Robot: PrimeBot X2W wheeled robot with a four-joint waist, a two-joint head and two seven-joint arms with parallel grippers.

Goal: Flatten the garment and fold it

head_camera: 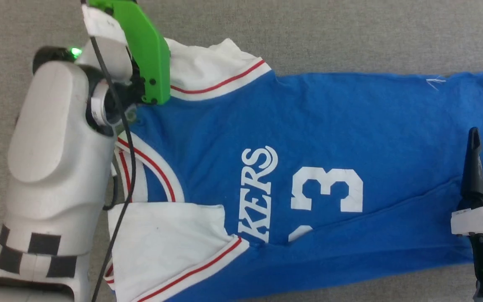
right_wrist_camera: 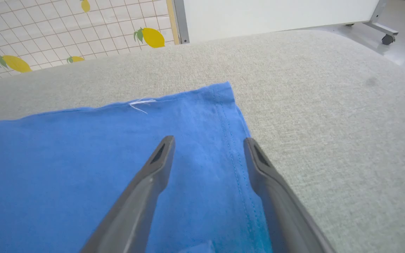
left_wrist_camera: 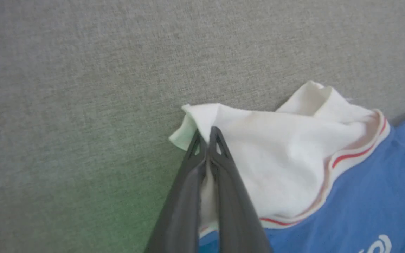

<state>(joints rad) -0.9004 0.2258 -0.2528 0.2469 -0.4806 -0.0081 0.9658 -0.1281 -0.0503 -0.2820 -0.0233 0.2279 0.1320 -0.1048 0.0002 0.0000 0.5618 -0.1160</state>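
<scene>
Blue jersey cloth covers most of my head view: the garment (head_camera: 308,126) lies front-up and lengthwise across the grey cloth-covered counter (head_camera: 350,33), collar toward my left arm, hem (right_wrist_camera: 237,140) toward my right. I judge the flattening largely done, since the body is spread smooth. The far sleeve (left_wrist_camera: 276,158) is rumpled, though, with its edge raised off the counter. Along the near side a long flap of blue (head_camera: 371,239) seems to be laid over the front, hiding part of the white number (head_camera: 329,188), and the near sleeve (head_camera: 162,239) sits turned in beside it. That reads to me as a first lengthwise fold.

My left pincer (left_wrist_camera: 206,131) is pinched tight on the outer corner of the far sleeve. My right pincer (right_wrist_camera: 207,140) stands wide over the hem near its far corner, gripping nothing. I cannot tell whether it touches the cloth. Left to do, as I see it: bring the far side in, then fold the garment across its length.
</scene>
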